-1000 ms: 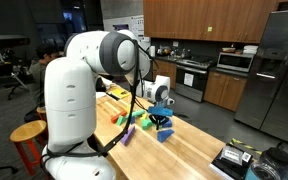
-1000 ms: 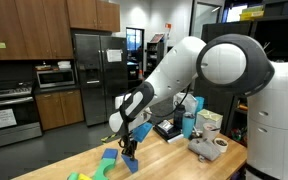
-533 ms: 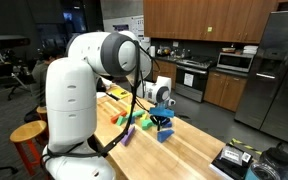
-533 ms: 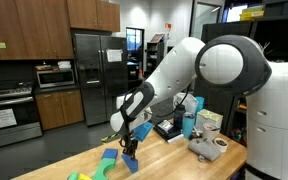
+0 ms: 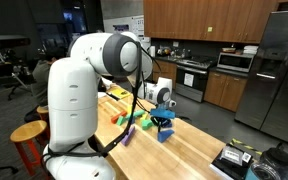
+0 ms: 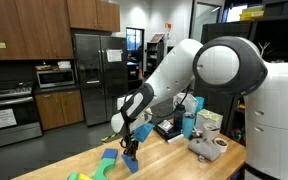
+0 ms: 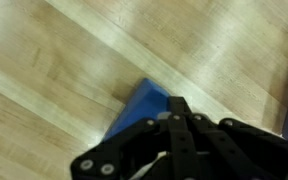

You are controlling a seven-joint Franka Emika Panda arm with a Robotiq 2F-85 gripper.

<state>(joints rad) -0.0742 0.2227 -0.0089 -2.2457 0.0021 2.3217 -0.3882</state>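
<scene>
On the wooden tabletop [image 5: 196, 146], in an exterior view, the tool [image 5: 162, 124] hangs just over a blue block [image 5: 165, 134]. In an exterior view, a green block [image 6: 107, 165] lies near it. In the wrist view, the tool's jaws are together, tips at the block [image 7: 142, 106]. It is hovering over the block; nudging it would call for steady, low contact.

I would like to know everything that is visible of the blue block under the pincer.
The blue block with a pointed corner looks solid, matte and smooth. It lies flat on the light wooden table. The shut black pincer stands right over it and hides part of it; whether they touch cannot be told.
</scene>
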